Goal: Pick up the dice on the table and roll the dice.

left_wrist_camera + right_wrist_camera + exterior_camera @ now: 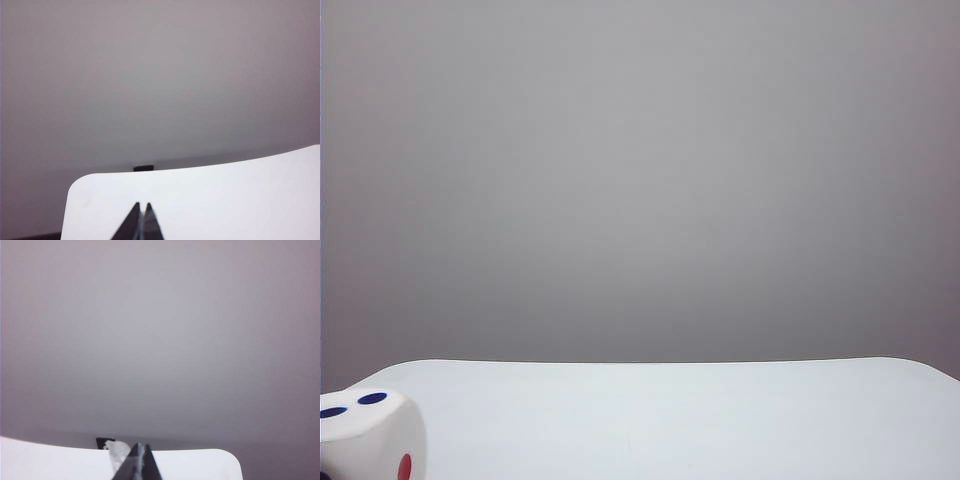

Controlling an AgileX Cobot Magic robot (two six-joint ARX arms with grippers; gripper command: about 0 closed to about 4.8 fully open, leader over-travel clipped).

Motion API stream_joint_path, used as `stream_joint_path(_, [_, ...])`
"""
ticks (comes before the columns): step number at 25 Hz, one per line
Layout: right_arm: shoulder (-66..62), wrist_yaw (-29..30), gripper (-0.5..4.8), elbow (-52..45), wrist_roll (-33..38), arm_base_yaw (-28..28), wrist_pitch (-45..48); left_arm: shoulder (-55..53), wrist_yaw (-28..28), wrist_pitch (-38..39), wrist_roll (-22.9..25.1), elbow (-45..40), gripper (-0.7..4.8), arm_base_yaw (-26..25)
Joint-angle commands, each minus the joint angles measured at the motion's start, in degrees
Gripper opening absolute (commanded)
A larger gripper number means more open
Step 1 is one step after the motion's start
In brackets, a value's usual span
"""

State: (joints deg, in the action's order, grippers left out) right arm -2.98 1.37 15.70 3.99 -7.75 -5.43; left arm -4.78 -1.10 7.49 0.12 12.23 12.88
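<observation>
Dice: the dice [365, 432] is sitting at the near left corner of the table [670, 415], blue pips up, a red pip facing sideways.
Left gripper: the left gripper [140, 220] is hovering over the table, tips pressed together, holding nothing.
Right gripper: the right gripper [139, 460] is showing its fingers pinched closed, empty.
Neither wrist view is showing the dice.
Nearer arm: probably the left, since the dice is lying on that side.
Axis: a cube, so none is mattering.

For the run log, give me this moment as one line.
dice: on table, near-left corner | left tool: shut, empty | right tool: shut, empty
</observation>
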Motion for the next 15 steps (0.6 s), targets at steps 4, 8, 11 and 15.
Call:
stream_joint_path(4, [2.97,-1.86,-0.07,-4.76,3.76,-0.11,0.85,4.90,-5.18,-4.61,-1.14,-3.93,-0.06,0.00])
stream_joint_path(8, [2.99,-1.92,-0.07,-6.58,3.74,-0.07,1.09,4.72,-5.14,-4.96,-2.29,-5.64,-0.06,-0.09])
stream_joint_path(11, [2.99,-5.73,-0.06,-8.92,3.69,-0.09,1.25,4.72,-3.34,-5.03,-1.70,-7.28,-0.06,-0.09])
stream_joint_path(15, [2.99,-6.84,-0.06,-11.30,3.72,-0.09,1.46,4.72,-2.58,-5.05,-0.70,-8.63,-0.06,-0.07])
